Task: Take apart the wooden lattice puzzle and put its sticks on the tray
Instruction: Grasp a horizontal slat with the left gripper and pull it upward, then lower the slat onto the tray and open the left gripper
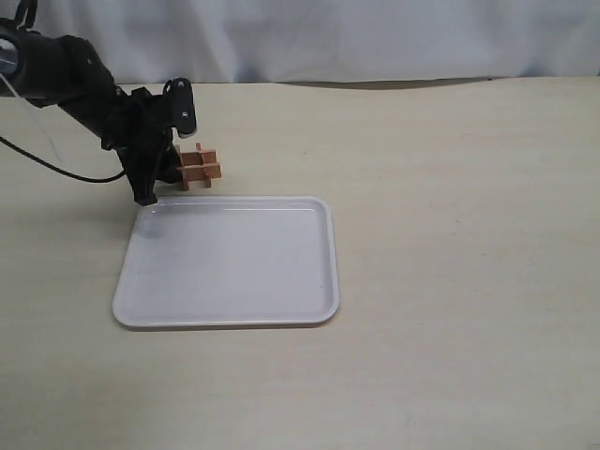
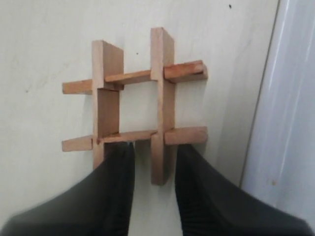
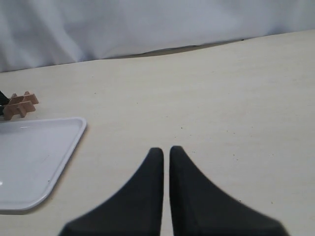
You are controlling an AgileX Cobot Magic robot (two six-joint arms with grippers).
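The puzzle (image 1: 200, 169) is lying assembled on the table (image 1: 450, 187), just beyond the tray's (image 1: 234, 262) far-left corner and not on it. All four sticks are sitting interlocked in a hash.

The left gripper (image 1: 161, 186) is standing over the puzzle's left side. The exterior view is showing its fingertips at the puzzle's left edge. The left wrist view is showing them: the gripper (image 2: 153, 152) is open, its fingers (image 2: 115, 187) straddling the end of one stick (image 2: 162, 98), with a gap showing on one side. The tray's edge (image 2: 285, 123) is lying just beside the puzzle.

The right gripper (image 3: 166, 152) is appearing only in its own view, hovering well apart to the right, fingers nearly together and holding nothing. That view is showing the puzzle (image 3: 18, 105) far off beyond the tray (image 3: 34, 157).
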